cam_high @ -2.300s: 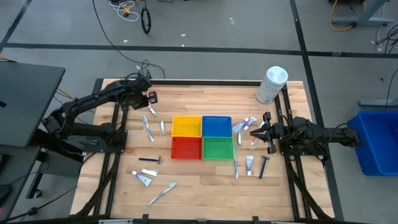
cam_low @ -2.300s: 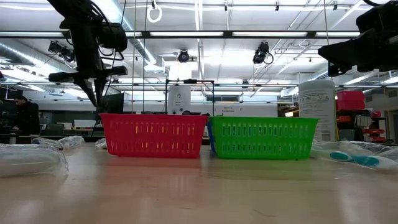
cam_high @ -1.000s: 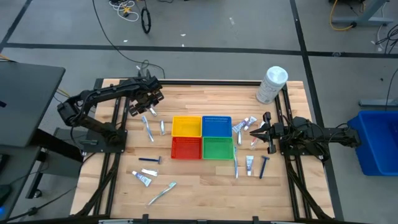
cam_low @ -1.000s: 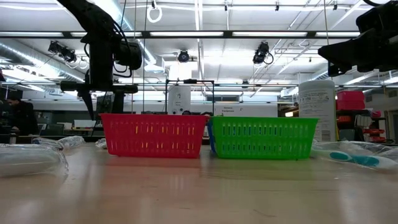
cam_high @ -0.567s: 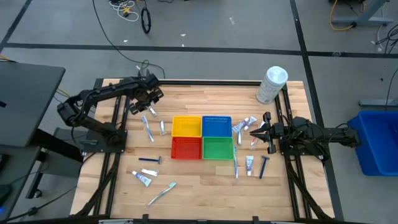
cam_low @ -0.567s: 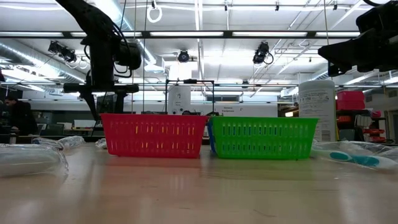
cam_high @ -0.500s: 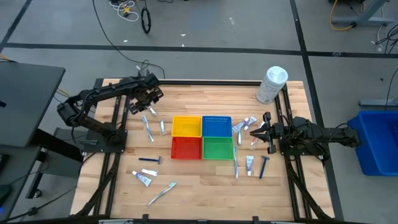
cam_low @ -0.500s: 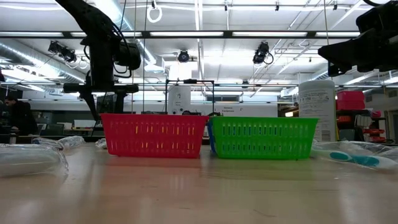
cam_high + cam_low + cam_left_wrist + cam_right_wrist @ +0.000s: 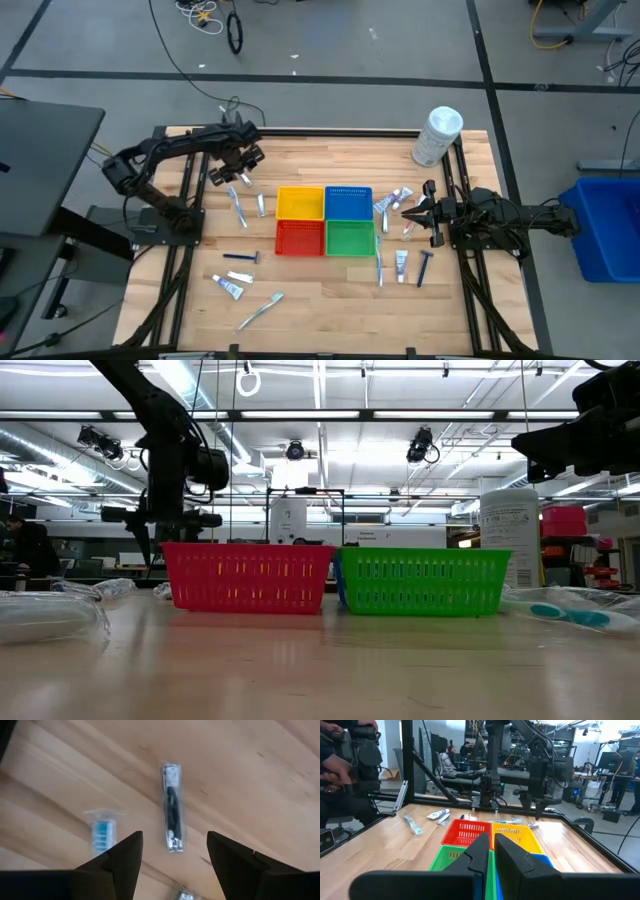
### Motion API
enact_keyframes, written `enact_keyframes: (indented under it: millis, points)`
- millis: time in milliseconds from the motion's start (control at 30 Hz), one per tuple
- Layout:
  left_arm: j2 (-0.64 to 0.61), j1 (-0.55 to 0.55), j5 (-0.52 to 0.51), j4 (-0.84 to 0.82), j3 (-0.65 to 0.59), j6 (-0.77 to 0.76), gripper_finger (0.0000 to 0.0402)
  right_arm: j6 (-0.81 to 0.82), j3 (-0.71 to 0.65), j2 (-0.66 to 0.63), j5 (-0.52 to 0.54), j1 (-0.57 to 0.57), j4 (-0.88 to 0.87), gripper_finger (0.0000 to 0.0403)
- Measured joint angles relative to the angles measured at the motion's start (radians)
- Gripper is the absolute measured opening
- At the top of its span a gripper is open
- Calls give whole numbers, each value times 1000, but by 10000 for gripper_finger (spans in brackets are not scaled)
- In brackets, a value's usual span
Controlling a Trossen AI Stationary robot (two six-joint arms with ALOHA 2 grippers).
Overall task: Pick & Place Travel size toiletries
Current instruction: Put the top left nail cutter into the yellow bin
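The left wrist view alone shows the left gripper [image 9: 172,851] spread wide, empty, over a wrapped nail clipper, a blue-bristled toothbrush head [image 9: 102,830] at its nine o'clock. Overhead, both lie at ten o'clock of the yellow basket [image 9: 300,202]. Far across, the right gripper [image 9: 410,213] waits closed among toiletries; no writing is legible.

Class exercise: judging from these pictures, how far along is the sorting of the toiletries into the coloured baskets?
Done: nothing visible; the yellow basket and the other baskets look empty from above. In hand: the left end effector, open, hovers over a wrapped dark item on the table. Left: everything, including the razor by the right end effector, which waits shut.
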Motion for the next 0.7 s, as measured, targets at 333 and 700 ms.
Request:
enact_keyframes:
  millis: [333,700]
  points:
    - [62,0,34,28,0,-1,229,0,0,0,0,0,0,40]
    - [61,-1,49,79,-45,-15,229,0,0,0,0,0,0,41]
